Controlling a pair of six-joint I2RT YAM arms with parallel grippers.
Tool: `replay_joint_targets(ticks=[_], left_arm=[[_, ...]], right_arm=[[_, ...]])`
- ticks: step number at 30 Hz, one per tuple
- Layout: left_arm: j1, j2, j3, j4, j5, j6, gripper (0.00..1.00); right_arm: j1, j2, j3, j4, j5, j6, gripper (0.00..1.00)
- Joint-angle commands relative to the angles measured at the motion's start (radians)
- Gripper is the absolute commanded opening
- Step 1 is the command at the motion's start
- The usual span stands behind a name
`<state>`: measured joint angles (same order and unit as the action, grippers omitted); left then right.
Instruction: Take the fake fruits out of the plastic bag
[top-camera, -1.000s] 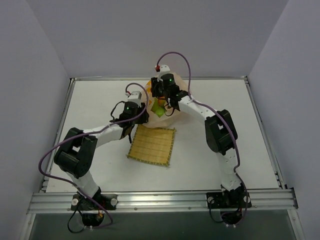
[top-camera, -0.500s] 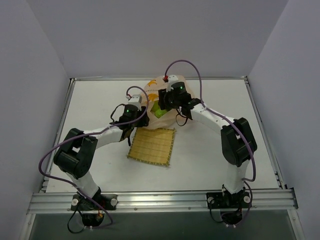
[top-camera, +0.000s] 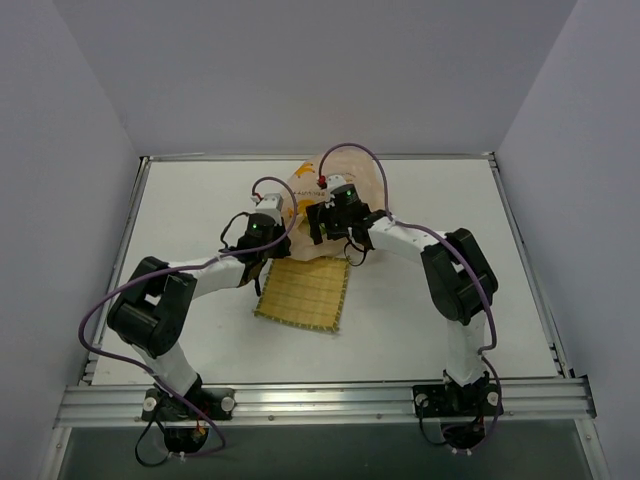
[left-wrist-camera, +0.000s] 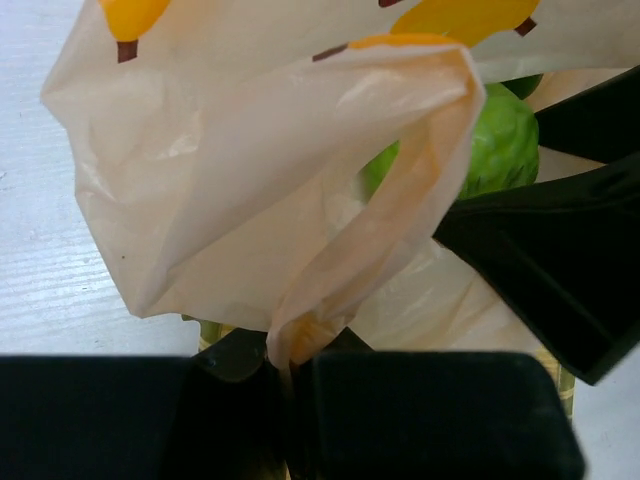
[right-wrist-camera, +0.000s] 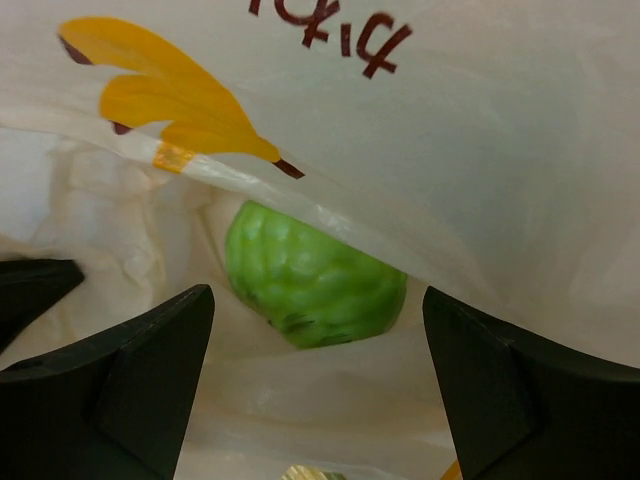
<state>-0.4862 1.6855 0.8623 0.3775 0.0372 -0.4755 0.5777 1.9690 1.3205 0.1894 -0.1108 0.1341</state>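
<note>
The peach plastic bag (top-camera: 305, 185) lies at the far middle of the table, just behind the mat. My left gripper (top-camera: 287, 224) is shut on one of its tie handles (left-wrist-camera: 300, 330) and holds the mouth up. My right gripper (top-camera: 322, 226) is open inside the bag's mouth. Its fingers (right-wrist-camera: 130, 370) stand on either side of the round green fruit (right-wrist-camera: 315, 285), just short of it and not touching. That fruit also shows in the left wrist view (left-wrist-camera: 500, 150), behind the right gripper's black finger (left-wrist-camera: 560, 270). The mango and the pear are hidden.
A square straw-yellow woven mat (top-camera: 303, 292) lies right in front of the bag, between the two arms. The table (top-camera: 180, 210) is white, with a raised rim and grey walls around it.
My right gripper has come down from above the bag and moved nearer, into its mouth. The left gripper has closed on the handle and shifted slightly.
</note>
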Motion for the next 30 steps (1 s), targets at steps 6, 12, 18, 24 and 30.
replay_joint_targets(ticks=[6, 12, 18, 24, 30], left_arm=[[-0.003, -0.018, 0.011, 0.066, 0.021, 0.005, 0.02], [-0.002, -0.03, 0.003, 0.073, 0.013, 0.008, 0.02], [-0.003, -0.021, 0.006, 0.072, 0.023, 0.005, 0.02], [-0.003, -0.038, 0.001, 0.069, 0.009, 0.009, 0.02], [-0.002, -0.052, -0.005, 0.07, 0.0, 0.008, 0.02]], right_arm=[[0.011, 0.063, 0.068, 0.034, 0.071, 0.013, 0.81], [0.021, 0.042, 0.071, 0.083, 0.108, 0.022, 0.77], [0.021, 0.048, 0.111, 0.065, 0.108, 0.035, 0.4], [0.022, -0.034, 0.089, 0.064, 0.108, 0.058, 0.27], [0.027, -0.197, 0.01, 0.125, 0.051, 0.096, 0.26]])
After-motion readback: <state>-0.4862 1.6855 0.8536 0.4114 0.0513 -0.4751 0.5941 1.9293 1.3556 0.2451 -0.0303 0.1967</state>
